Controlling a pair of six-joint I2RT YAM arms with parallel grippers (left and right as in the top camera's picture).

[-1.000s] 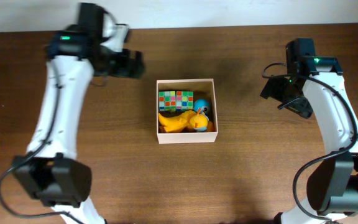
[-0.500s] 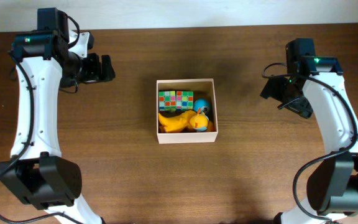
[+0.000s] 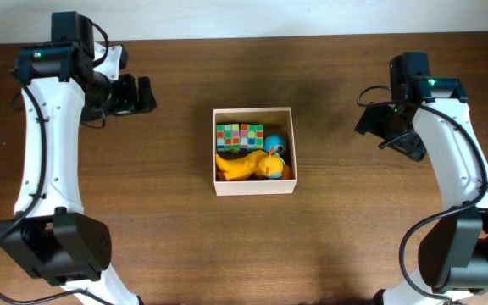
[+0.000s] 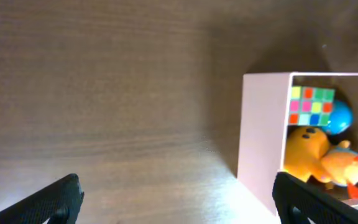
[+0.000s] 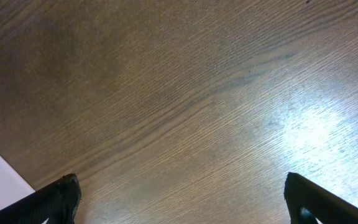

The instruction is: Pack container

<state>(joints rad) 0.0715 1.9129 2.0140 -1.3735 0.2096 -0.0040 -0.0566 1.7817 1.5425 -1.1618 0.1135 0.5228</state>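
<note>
Container [image 3: 253, 190], white-walled, sits at the middle of the table [image 3: 142, 229]. From left, I see: left gripper [image 3: 146, 94], fingers [image 4: 59, 198] wide apart, empty; in the container, chequered cube [image 3: 239, 135], yellow duck [image 3: 242, 166], blue ball [image 3: 275, 144]; right gripper [image 3: 378, 127], fingers [image 5: 59, 198] likewise spread, empty.

Right of the black left claw [image 4: 176, 202], the container [image 4: 263, 130] has white walls. In it are a cube [image 4: 311, 106] chequered green, red, yellow and pink, a blue ball [image 4: 340, 116] and a yellow-and-orange toy [image 4: 319, 162]. The worktop [image 4: 104, 93] is brown wood grain.
</note>
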